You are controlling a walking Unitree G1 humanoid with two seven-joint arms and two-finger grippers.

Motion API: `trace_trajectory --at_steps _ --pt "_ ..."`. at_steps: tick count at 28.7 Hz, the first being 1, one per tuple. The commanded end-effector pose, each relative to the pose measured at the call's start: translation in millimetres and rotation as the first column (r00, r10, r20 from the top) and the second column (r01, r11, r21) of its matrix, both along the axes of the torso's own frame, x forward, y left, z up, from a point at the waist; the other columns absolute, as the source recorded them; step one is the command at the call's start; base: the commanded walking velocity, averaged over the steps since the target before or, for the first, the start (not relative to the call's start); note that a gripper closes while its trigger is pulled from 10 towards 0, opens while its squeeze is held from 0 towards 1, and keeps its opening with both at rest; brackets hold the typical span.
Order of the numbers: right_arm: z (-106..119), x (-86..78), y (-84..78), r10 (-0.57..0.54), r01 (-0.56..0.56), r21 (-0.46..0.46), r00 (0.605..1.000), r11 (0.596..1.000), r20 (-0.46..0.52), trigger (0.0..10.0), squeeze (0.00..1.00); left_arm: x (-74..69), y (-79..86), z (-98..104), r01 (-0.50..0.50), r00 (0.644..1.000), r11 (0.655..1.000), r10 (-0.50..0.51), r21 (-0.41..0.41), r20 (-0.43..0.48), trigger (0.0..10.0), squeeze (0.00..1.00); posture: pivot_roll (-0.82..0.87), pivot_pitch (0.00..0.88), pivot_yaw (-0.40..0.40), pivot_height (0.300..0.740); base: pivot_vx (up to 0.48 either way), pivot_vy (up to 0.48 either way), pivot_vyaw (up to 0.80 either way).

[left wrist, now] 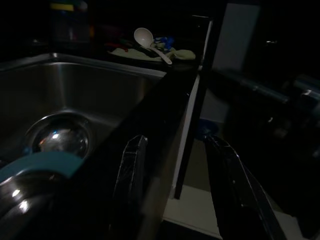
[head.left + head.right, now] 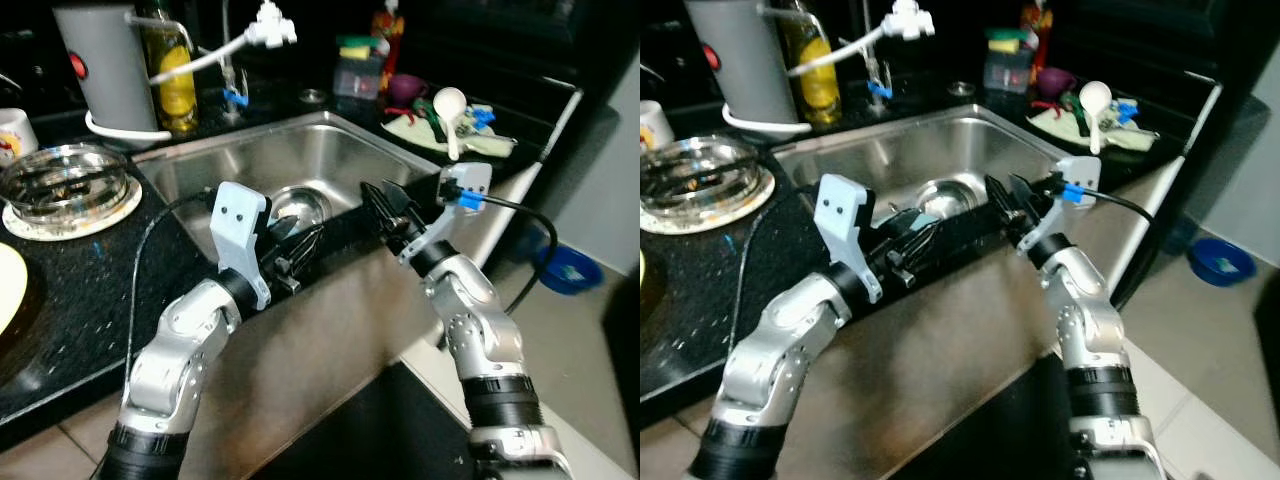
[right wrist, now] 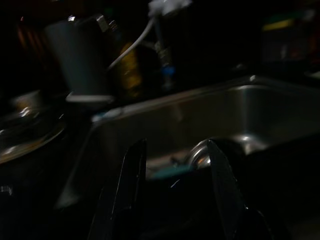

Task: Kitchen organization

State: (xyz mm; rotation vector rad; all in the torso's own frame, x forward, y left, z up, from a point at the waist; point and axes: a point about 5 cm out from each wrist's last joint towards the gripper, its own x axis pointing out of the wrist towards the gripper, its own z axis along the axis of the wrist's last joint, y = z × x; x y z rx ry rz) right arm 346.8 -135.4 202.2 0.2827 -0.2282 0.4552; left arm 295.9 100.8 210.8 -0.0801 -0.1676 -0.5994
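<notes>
Nearest, the left gripper [image 2: 290, 250] and right gripper [image 2: 385, 212] hover at the sink's [image 2: 330, 135] front rim, fingers spread, holding nothing. A steel bowl [image 2: 300, 205] sits in the basin (likely the target). Next step, I judge: pulling both back from the sink.

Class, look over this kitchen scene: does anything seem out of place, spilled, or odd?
Nothing spilled or broken. One oddity: a steel bowl sits in the sink and a white ladle lies on a cloth, not put away.
</notes>
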Motion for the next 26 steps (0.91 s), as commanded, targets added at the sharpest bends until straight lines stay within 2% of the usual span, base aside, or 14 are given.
trace_trajectory --at_steps 1,9,11,14,16,19,23,26 --pt "-12.2 -0.1 -6.0 -0.037 0.037 -0.022 0.999 0.999 -0.034 10.0 0.0 -7.7 -6.4 -6.8 0.033 0.999 0.999 -0.032 0.011 -0.028 10.0 0.0 0.09 0.0 -0.061 0.74 -0.345 0.0 0.0" --pt "-34.8 -3.6 -13.3 -0.078 0.073 -0.06 0.993 0.996 -0.092 10.0 0.0 -22.5 -8.8 -22.9 0.053 0.995 0.998 -0.051 0.026 -0.09 10.0 0.0 0.09 0.0 -0.061 0.74 -0.345 0.0 0.0" --pt "-47.6 -7.5 -16.8 -0.108 0.094 -0.11 0.986 0.989 -0.124 10.0 0.0 -31.1 -4.8 -35.4 0.047 0.99 0.998 -0.041 0.04 -0.136 10.0 0.0 0.1 0.0 -0.062 0.74 -0.345 0.0 0.0" --pt "-54.5 -9.9 -18.4 -0.124 0.103 -0.143 0.982 0.984 -0.14 10.0 0.0 -35.3 -2.2 -42.5 0.04 0.986 0.998 -0.032 0.05 -0.161 10.0 0.0 0.09 0.0 -0.061 0.74 -0.342 0.0 0.0" --pt "-68.9 -16.4 -19.1 -0.133 0.095 -0.21 0.975 0.973 -0.176 10.0 0.0 -44.3 3.6 -58.5 0.025 0.978 0.996 -0.007 0.085 -0.208 10.0 0.0 0.09 0.0 -0.061 0.74 -0.345 0.0 0.0" --pt "-74.6 -19.2 -17.4 -0.125 0.078 -0.237 0.973 0.968 -0.193 10.0 0.0 -47.6 6.1 -64.6 0.016 0.974 0.995 0.007 0.1 -0.227 10.0 0.0 0.09 0.0 -0.06 0.74 -0.345 0.0 0.0" --pt "-90.5 -30.4 -0.5 -0.042 -0.024 -0.284 0.974 0.958 -0.222 10.0 0.0 -60.6 16.4 -85.6 -0.033 0.955 0.984 0.082 0.175 -0.283 10.0 0.0 0.09 0.0 -0.058 0.74 -0.246 0.0 0.0" --pt "-93.6 -30.9 0.3 -0.032 -0.036 -0.286 0.973 0.958 -0.231 10.0 0.0 -65.4 28.9 -99.9 -0.106 0.929 0.958 0.191 0.268 -0.318 10.0 0.0 0.1 0.0 -0.061 0.74 0.0 0.0 0.26"
